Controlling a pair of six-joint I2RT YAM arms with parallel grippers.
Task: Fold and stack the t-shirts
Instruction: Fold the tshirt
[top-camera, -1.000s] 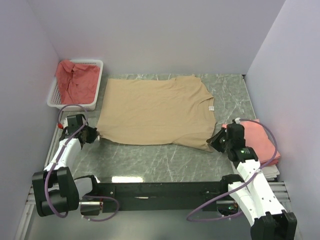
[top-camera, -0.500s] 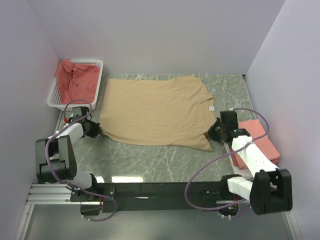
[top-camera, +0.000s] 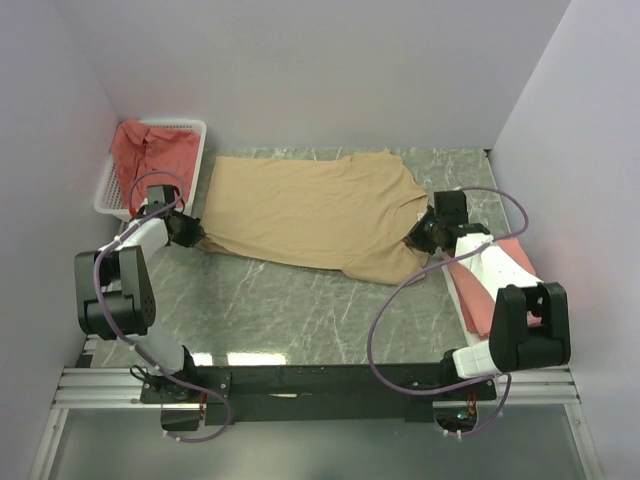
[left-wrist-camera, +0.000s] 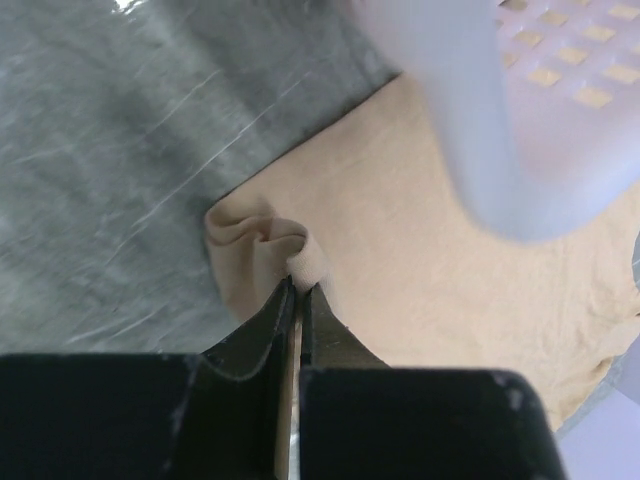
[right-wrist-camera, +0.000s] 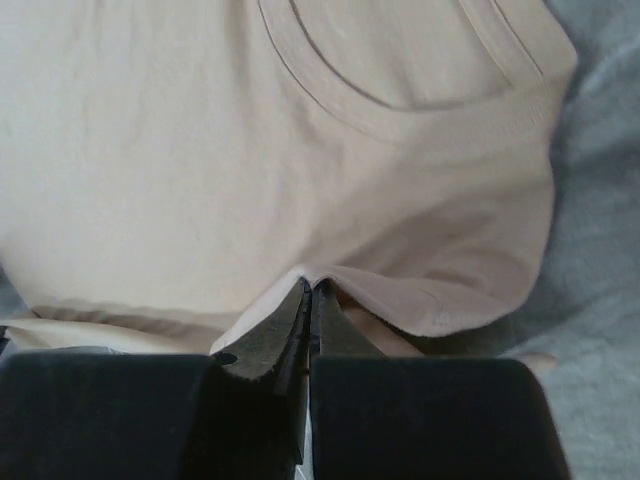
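- The tan t-shirt (top-camera: 310, 215) lies spread across the middle of the grey marbled table (top-camera: 300, 310), plain and short-sleeved, with its neck toward the right; its near edge is pulled up off a straight line and slants, with soft wrinkles near both near corners
- The left gripper (top-camera: 190, 232) sits at the shirt's near left corner; its 2 jaws are pressed nearly together on a small bunched fold of the tan cloth
- The right gripper (top-camera: 425, 232) sits at the near right corner beside the neck; its jaws are fully closed on a pinch of the tan hem
- Only the left wrist view shows that bunched fold at the fingertips (left-wrist-camera: 298, 290), with the basket's mesh wall blurred just above it
- Only the right wrist view shows the ribbed collar (right-wrist-camera: 400, 90) and the hem lifted into a tent at the tips (right-wrist-camera: 308, 290)
- Only the top view shows both corners at once
- A white mesh basket (top-camera: 197, 150) stands at the far left, just clear of the shirt's far left edge; crumpled salmon-pink t-shirts (top-camera: 150, 160) lie heaped in it
- Folded pink t-shirts (top-camera: 478, 300) lie at the right edge, partly under the right arm
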